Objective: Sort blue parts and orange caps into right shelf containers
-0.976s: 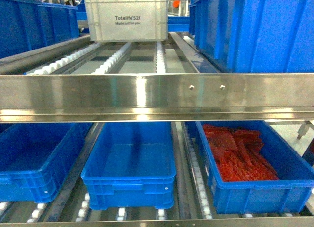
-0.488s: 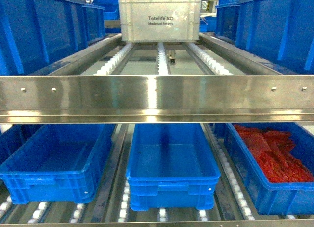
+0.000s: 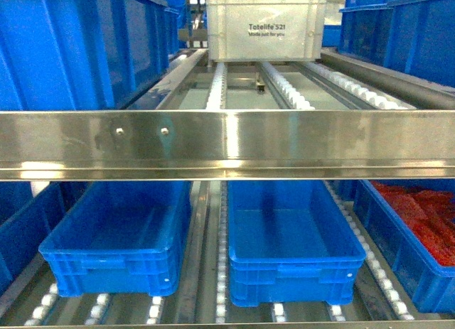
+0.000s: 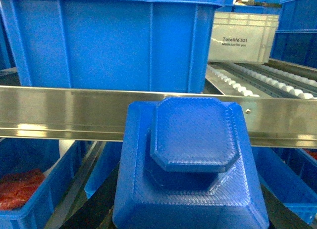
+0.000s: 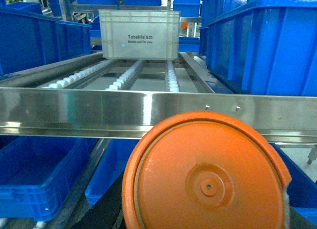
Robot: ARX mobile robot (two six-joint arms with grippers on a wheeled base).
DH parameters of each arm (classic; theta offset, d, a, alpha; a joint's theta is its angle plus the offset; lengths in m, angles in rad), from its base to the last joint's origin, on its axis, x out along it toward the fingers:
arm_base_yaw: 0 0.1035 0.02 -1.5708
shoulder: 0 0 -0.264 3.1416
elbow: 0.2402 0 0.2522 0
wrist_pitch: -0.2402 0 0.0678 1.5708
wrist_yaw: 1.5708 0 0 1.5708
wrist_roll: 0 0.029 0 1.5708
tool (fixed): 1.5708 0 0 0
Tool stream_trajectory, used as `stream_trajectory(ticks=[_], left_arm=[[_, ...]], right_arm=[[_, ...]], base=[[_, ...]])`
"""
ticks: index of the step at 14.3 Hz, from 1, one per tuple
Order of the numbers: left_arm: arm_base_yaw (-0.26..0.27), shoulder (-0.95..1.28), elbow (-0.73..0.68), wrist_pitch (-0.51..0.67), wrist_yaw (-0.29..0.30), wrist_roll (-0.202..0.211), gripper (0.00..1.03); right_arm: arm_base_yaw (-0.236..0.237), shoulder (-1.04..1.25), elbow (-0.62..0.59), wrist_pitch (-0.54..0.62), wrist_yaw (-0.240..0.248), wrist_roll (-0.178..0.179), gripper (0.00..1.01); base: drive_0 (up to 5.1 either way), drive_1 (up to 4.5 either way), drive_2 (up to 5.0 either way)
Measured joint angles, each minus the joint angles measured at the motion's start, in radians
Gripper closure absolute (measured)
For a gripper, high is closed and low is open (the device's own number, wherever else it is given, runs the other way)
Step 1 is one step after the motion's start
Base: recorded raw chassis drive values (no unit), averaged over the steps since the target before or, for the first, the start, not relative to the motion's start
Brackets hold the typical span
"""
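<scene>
left wrist view: blue part is carried close before the camera, left pincer hidden, grip not discernible | head view: two empty blue crates are seen on the lower shelf, neither filled yet | right wrist view: orange cap is likewise carried undelivered, right pincer hidden, state not discernible.

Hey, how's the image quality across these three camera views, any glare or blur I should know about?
Head view: bright glare streaks on the steel shelf rail, crates sharp. Left wrist view: the blue part fills the foreground, its smooth surface slightly soft. Right wrist view: the orange cap looms close and slightly soft; the white tote behind is readable.
</scene>
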Motion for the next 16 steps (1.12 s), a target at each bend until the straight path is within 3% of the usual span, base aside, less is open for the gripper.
stream_trajectory(ticks=[3,16], left_arm=[[0.0,0.0,0.0,0.0,0.001,0.0,0.62],[0.0,0.0,0.0,0.001,-0.001,0.0,0.62]], right_arm=[[0.0,0.0,0.0,0.003,0.0,0.0,0.58],[0.0,0.0,0.0,0.0,-0.003,0.0,0.58]], base=[[-5.0,2.5,2.5],[0.0,0.0,0.0]])
